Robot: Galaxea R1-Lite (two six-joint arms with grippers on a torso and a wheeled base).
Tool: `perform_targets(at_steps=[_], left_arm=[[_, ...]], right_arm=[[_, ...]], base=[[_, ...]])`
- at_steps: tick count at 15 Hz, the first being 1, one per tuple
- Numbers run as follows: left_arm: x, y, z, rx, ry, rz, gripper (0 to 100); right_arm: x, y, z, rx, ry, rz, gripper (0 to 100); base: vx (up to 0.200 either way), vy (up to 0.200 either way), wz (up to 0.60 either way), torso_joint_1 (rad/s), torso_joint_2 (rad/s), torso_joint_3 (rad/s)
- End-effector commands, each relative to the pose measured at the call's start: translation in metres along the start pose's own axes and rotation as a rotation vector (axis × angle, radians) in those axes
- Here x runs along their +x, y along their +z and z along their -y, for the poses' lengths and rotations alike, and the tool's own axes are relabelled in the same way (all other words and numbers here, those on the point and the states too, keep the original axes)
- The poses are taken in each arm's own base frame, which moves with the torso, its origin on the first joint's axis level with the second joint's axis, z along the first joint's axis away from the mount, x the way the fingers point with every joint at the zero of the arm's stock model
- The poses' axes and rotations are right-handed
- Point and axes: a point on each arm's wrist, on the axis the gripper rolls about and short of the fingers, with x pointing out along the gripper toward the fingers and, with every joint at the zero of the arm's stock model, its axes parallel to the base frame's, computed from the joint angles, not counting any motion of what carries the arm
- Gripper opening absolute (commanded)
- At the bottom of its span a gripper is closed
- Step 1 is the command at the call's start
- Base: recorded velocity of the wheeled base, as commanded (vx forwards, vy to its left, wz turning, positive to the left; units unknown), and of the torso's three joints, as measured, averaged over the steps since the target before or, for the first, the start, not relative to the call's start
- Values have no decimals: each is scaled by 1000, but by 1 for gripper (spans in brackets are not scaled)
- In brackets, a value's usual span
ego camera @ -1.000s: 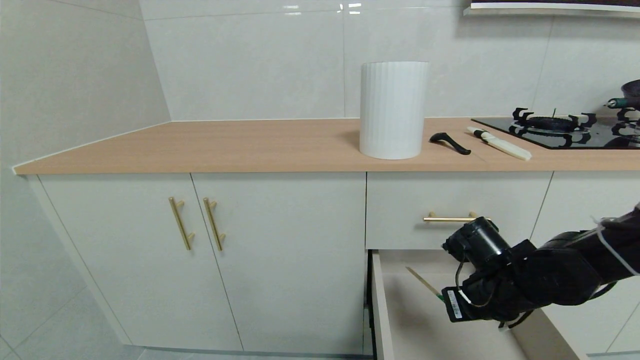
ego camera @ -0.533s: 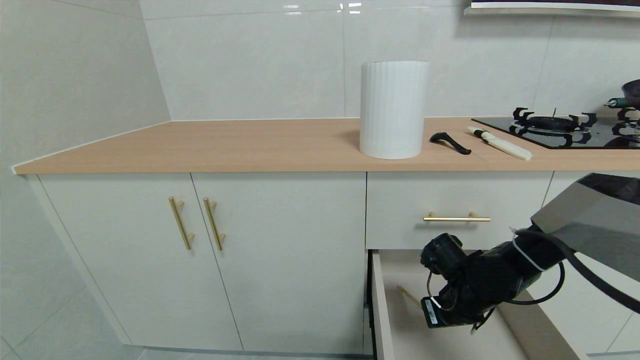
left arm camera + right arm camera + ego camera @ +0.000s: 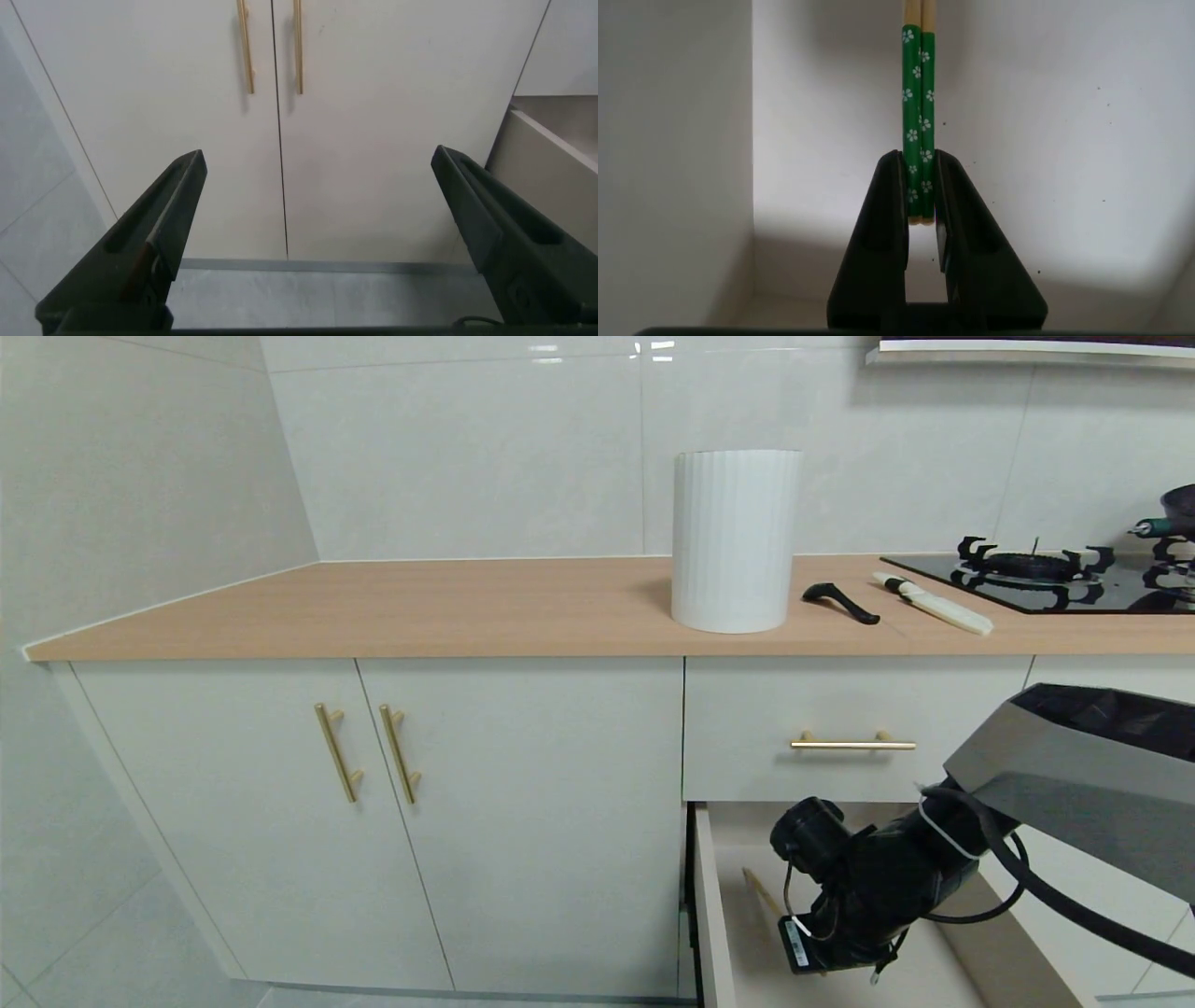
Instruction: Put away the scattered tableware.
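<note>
Right of centre a canister [image 3: 736, 541] stands on the counter [image 3: 420, 607], a knife [image 3: 931, 603] to its right, the stove [image 3: 1036, 581] at the right edge. At lower right, chopsticks [image 3: 761, 890] are inside the open drawer [image 3: 707, 915].

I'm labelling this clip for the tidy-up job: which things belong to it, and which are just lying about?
Job: chopsticks, right gripper shut on them, open drawer; likely the black utensil and white knife on the counter.
Lying about: white ribbed canister, hob.
</note>
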Motion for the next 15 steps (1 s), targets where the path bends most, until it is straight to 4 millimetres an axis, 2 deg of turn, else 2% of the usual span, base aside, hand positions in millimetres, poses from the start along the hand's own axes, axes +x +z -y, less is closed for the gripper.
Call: perform_targets(at_steps=[1, 8, 9, 15], left_arm=[[0, 0, 0, 0, 0, 1, 100], [0, 0, 0, 0, 0, 1, 100], [0, 0, 0, 0, 0, 1, 100], [0, 0, 0, -1, 0, 1, 100]], right_arm=[[0, -2, -3, -4, 0, -4, 0], [1, -4, -3, -6, -3, -9, 0], [1, -4, -3, -6, -3, -9, 100], [0, -3, -3, -6, -2, -6, 100]], base=[[0, 0, 0, 0, 0, 0], [0, 0, 0, 0, 0, 0], [0, 0, 0, 0, 0, 0], [0, 0, 0, 0, 0, 0]])
